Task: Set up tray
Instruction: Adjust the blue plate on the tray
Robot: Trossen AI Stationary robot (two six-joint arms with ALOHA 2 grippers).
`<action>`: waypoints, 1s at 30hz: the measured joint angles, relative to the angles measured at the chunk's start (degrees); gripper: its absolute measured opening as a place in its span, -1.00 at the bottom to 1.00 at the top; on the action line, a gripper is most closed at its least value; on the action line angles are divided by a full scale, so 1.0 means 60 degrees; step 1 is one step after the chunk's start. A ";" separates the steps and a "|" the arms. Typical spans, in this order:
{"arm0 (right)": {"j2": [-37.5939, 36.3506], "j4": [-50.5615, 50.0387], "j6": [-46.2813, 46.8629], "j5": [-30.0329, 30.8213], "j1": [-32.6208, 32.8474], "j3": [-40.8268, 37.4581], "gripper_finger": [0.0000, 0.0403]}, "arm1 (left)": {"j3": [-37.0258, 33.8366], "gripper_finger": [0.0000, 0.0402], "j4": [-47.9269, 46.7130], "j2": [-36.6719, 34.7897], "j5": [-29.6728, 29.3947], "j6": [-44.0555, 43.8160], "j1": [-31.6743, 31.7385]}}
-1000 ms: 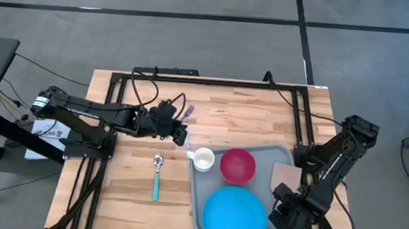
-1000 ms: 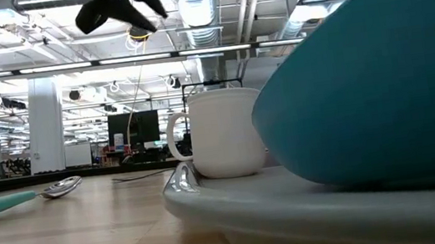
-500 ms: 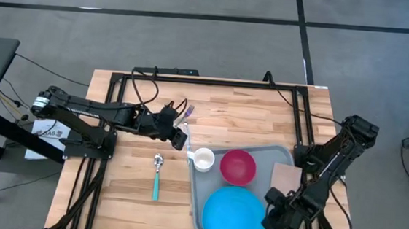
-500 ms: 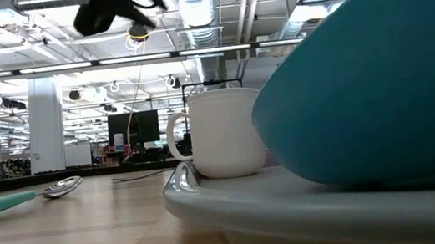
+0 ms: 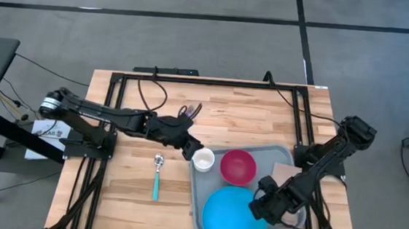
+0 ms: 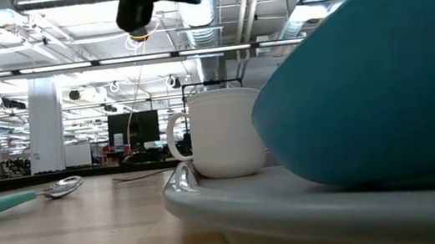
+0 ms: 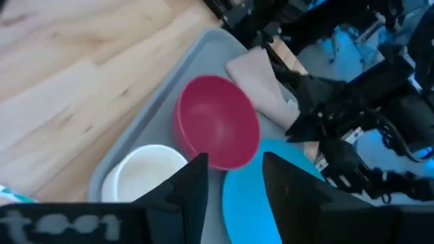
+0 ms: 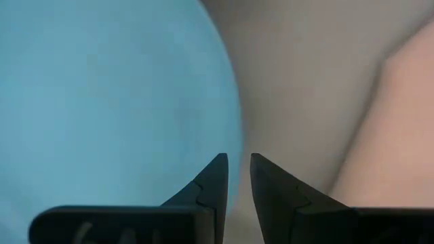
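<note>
The grey tray (image 5: 286, 152) lies at the table's near right, carrying a white mug (image 5: 203, 159), red bowl (image 5: 238, 166) and blue plate (image 5: 234, 215). The left gripper (image 5: 189, 147), jaws parted and empty, hovers beside the mug; the right gripper (image 5: 258, 204), jaws narrowly apart, hangs over the plate's edge.

The left arm reached across from its side, its gripper (image 5: 189, 148) high near mid-table with the fingers (image 7: 193, 186) parted by a clear gap. The right arm folded inward, its gripper (image 5: 260, 199) pointing down, fingers (image 8: 214, 179) parted only narrowly.
</note>
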 joint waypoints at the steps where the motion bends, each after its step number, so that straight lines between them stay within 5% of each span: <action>1: 0.0053 0.0051 0.0000 -0.0004 -0.0072 0.0000 -0.71 | 0.0001 -0.37 0.0047 0.0091 0.0052 0.0004 0.0004; 12: 0.1203 0.0310 -0.0276 -0.0925 -0.0539 -0.0002 -0.71 | 0.0011 -0.37 0.0038 0.0125 0.0251 0.0106 0.0004; 30: 0.1604 -0.0616 -0.0942 -0.0141 -0.1174 0.0027 -0.82 | 0.0011 -0.37 0.0073 0.0129 0.0176 0.0088 0.0004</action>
